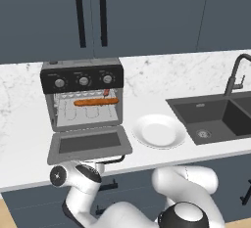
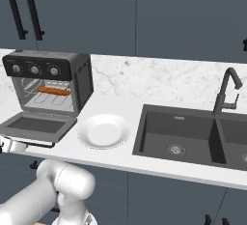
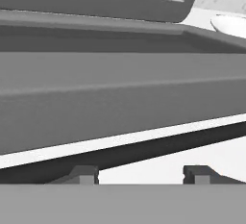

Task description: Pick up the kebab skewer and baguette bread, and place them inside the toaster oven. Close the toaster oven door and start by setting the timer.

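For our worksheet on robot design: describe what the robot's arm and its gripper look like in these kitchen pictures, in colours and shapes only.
The arm is made of glossy white, rounded, tube-like segments. Its joints are dark, and one round dark end cap has a small white centre. In the hand view, the gripper shows as two small, blocky dark grey fingertips. No cables can be seen, but small markings show on the arm.

No text, brand, number or sign is showing legibly anywhere. The toaster oven (image 1: 82, 95) is carrying small pale marks around its three knobs (image 1: 83, 80) on the black panel, but they are rendering too tiny and blurred to read.
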